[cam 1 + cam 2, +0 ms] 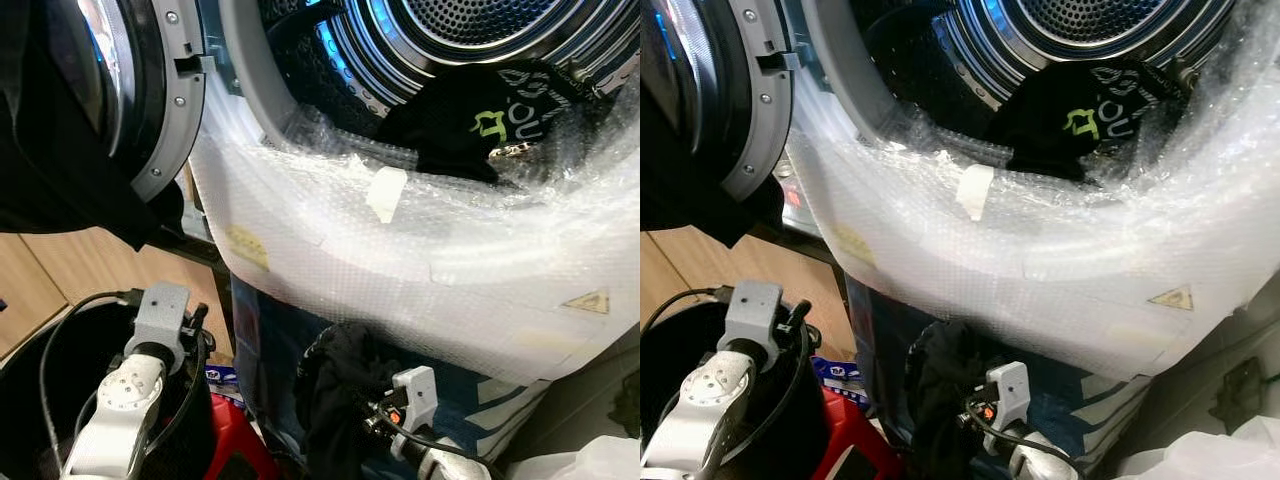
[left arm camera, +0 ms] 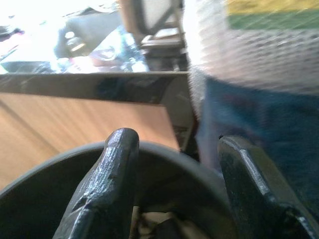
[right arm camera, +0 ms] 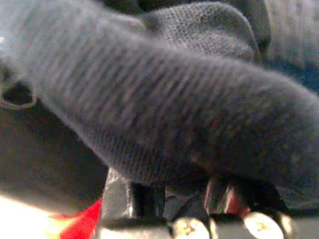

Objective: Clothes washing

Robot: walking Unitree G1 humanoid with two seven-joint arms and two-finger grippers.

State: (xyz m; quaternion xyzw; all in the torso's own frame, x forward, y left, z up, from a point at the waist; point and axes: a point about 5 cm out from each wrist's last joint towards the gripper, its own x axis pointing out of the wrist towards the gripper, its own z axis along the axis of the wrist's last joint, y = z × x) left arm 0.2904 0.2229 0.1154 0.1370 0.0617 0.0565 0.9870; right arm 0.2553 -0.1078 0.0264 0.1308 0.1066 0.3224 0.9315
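The washing machine is standing in front of the robot with its door swung open to the left. Its front is wrapped in bubble wrap, which is covering the lower rim of the opening. Inside the metal drum a black garment with green and white print is lying at the bottom, just behind the wrapped rim.

Below the machine, the right gripper is holding a dark knitted cloth, which is hanging in a bunch in front of the blue lower panel of the machine. In the right wrist view this dark knitted cloth is lying across the black fingers and is hiding their tips, so the gripper is clamped on the cloth and the fingers are pressed together under it.

On the left, the left gripper is hanging over a black round bucket. Its two fingers are standing apart and nothing is between them. In the left wrist view the rim of the bucket is curving under the fingers, and something pale is lying inside at the bottom, but I cannot tell what it is. A red object is standing between the bucket and the hanging cloth. A wooden cabinet front is showing on the left, behind the bucket.
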